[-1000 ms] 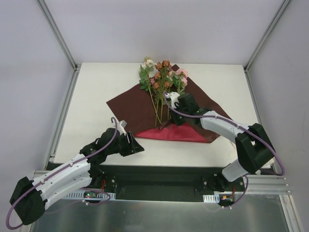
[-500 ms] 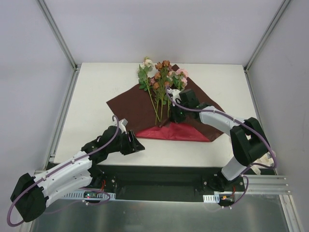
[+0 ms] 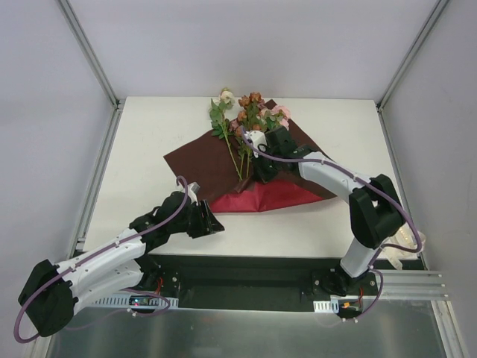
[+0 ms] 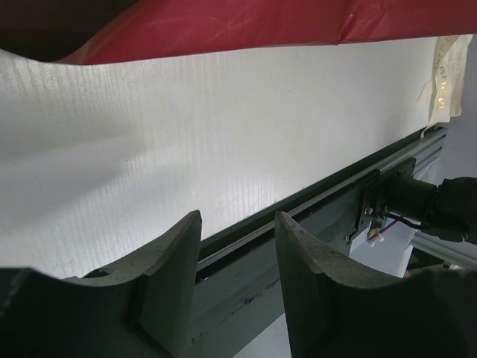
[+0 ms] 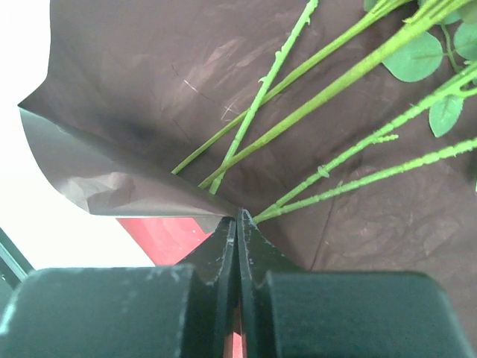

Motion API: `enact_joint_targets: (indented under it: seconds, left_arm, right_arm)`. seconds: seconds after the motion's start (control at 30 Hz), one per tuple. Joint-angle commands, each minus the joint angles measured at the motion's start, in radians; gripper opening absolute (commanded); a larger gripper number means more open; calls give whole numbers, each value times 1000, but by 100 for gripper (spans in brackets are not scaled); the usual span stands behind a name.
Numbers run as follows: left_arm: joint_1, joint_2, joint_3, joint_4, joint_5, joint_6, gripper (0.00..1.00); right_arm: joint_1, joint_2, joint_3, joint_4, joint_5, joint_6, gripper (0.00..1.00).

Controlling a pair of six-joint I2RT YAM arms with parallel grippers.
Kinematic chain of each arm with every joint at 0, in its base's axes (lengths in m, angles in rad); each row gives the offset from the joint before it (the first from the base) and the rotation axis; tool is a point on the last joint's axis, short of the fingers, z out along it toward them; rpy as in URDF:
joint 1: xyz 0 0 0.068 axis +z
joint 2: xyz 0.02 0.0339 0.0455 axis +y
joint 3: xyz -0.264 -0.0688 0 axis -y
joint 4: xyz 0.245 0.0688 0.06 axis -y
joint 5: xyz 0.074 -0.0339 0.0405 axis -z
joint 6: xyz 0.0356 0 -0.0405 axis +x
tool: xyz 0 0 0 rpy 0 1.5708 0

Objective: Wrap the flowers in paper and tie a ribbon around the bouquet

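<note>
The flowers (image 3: pixel 250 112) lie on the dark red paper (image 3: pixel 197 160) at the middle of the table, blooms at the far side. My right gripper (image 3: pixel 258 176) is shut on the paper's near fold, right at the ends of the stems (image 5: pixel 328 82). The lifted flap shows its brighter red underside (image 3: pixel 261 195). In the right wrist view the paper (image 5: pixel 149 89) curls up to the closed tips of the right gripper (image 5: pixel 238 216). My left gripper (image 3: pixel 212 222) is open and holds nothing, low over the table's front edge, left of the flap. A cream ribbon (image 3: pixel 401 247) hangs at the front right corner.
The white table (image 4: pixel 186 134) ends at a metal rail (image 4: pixel 335 190) just in front of the left gripper (image 4: pixel 237 220). The red flap (image 4: pixel 223 30) lies beyond it. Frame posts (image 3: pixel 89 52) stand at the far corners.
My right gripper has moved left and away with the paper's edge, pulling the near fold of the sheet up at the ends of the stems. The flowers have shifted slightly left. The left gripper has barely moved.
</note>
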Motion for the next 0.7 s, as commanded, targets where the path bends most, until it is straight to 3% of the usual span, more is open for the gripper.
enact_joint_targets:
  seconds: [0.0, 0.33, 0.67]
  left_arm:
    - [8, 5, 24, 32, 7, 6, 43]
    - [10, 80, 74, 69, 33, 9, 41]
    - [8, 300, 201, 212, 21, -2, 21]
  right_arm:
    - [13, 49, 84, -66, -6, -99, 1]
    - [10, 130, 148, -74, 2, -118, 1]
    - [-15, 152, 160, -59, 22, -96, 1]
